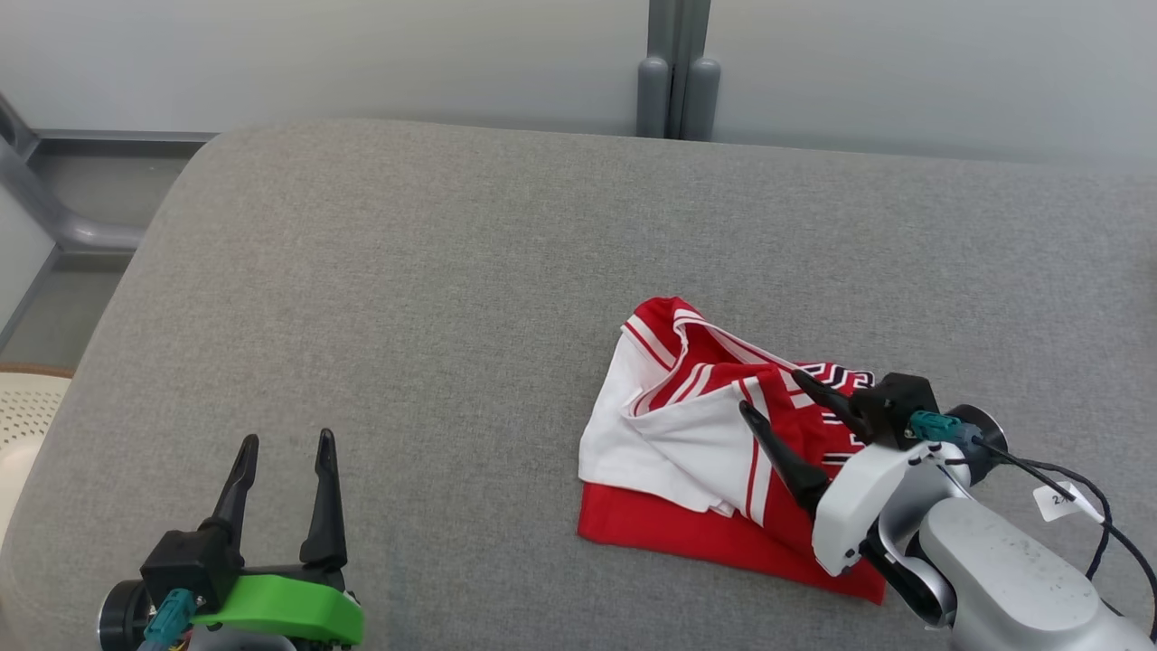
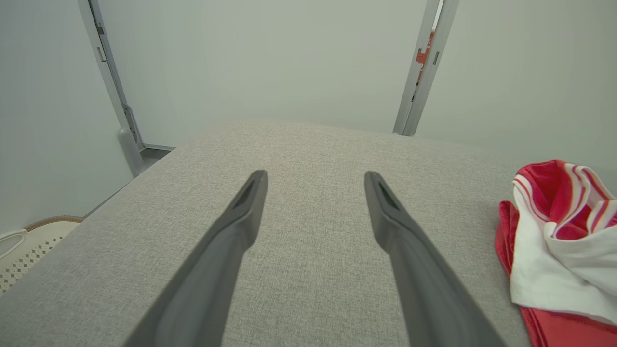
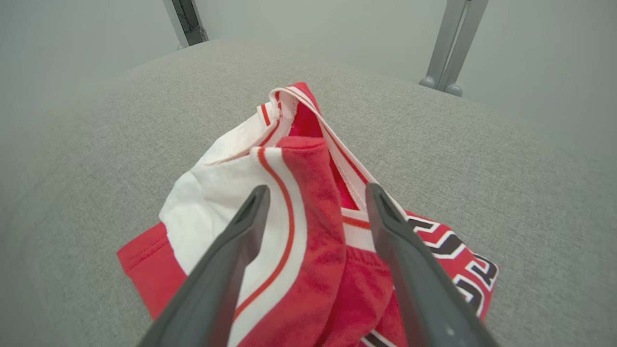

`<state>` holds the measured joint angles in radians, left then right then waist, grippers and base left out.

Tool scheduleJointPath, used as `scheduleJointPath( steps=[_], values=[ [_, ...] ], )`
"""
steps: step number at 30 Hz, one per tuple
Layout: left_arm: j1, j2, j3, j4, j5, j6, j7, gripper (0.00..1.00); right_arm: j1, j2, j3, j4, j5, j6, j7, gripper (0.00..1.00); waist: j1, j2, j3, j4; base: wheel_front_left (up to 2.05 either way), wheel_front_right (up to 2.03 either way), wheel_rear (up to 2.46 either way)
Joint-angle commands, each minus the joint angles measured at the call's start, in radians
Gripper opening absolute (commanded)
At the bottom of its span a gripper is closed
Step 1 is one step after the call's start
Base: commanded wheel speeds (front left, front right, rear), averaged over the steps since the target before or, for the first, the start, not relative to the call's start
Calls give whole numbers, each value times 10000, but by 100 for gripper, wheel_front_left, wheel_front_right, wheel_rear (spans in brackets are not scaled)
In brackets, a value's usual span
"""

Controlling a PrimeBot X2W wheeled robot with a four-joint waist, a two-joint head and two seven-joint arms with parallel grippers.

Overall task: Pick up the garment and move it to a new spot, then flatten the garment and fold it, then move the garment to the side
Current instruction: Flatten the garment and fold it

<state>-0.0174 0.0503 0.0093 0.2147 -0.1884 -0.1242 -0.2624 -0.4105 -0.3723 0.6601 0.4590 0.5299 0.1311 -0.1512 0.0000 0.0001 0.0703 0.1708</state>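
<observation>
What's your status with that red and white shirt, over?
Left gripper open, apart from the garment. Right gripper open above the garment, not gripping. Garment crumpled on the grey cushion. Nothing in the way.

Layout check: you're looking at one garment lying right of centre on the padded surface.
You're seeing it sitting nearer the front edge than the back wall. The right gripper is coming in over the garment's near-right part, fingers pointing far-left, with a raised fold lying between them; can't tell whether they're touching cloth. The left gripper is sitting front-left over bare surface, well apart from the garment, which is lying off to its right. Behind the surface the wall is running across, with an upright post standing behind the middle. Past the left edge, a basket is sitting lower down near the front, and a rail is running farther back.
</observation>
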Motion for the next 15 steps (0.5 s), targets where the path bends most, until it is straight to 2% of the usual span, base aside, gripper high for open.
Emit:
scheduleJointPath(
  steps=[1, 2, 3, 4, 5, 6, 15],
  values=[
    [-185, 10, 6, 23, -54, -27, -26, 100, -235, -94, 246, 134, 183, -11, -61, 100, 0, -1, 128, 178, 0, 0, 0],
    [-192, 10, 5, 35, -66, -28, -26, 100, -304, -73, 455, 209, 335, -11, -30, 100, 0, -1, 139, 203, 0, 0, 0],
    [-203, 10, -1, 53, -84, -29, -26, 100, -412, -92, 676, 329, 489, -11, 8, 83, 0, -1, 149, 231, 0, 0, 0],
    [-219, 10, -16, 68, -93, -30, -26, 100, -527, -120, 830, 415, 594, -11, -21, 44, 0, -1, 154, 252, 0, 0, 0],
    [-232, 10, -28, 84, -92, -31, -26, 100, -655, -128, 1005, 495, 698, -11, -115, 20, 0, -1, 146, 277, 0, 0, 0],
    [-237, 10, -37, 96, -93, -32, -26, 100, -731, -120, 1114, 558, 799, -11, -186, 0, 0, -1, 135, 295, 0, 0, 0],
    [-73, 10, 41, 102, -68, -37, -26, 100, -803, 164, 1936, 374, 1071, -11, -949, 0, 0, -1, -26, 276, 0, 0, 0]
  ],
)
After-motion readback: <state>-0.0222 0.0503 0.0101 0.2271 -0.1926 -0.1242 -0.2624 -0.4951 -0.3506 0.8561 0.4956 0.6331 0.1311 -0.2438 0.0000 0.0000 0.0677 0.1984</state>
